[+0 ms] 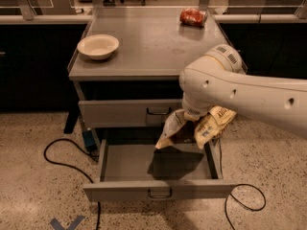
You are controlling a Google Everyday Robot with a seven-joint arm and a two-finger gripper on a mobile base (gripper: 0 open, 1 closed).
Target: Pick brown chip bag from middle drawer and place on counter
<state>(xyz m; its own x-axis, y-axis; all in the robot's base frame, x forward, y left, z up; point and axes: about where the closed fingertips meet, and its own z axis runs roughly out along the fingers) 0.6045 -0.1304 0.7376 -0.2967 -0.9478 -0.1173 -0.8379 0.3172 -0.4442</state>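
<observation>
Counter (144, 47), one, stands above and behind the gripper (188, 128). Middle drawer (158, 191) lies pulled open directly below it. One brown chip bag (212, 126) hangs crumpled in the gripper's clamped fingers, above the drawer. One white bowl (98, 46) and one red bag (193, 17) sit on the counter.

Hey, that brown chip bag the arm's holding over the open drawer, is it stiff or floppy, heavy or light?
Probably floppy: the brown chip bag folds and droops either side of the gripper holding it above the middle drawer. Likely light: one pinch near its middle carries it. Crinkled foil may slip.
</observation>
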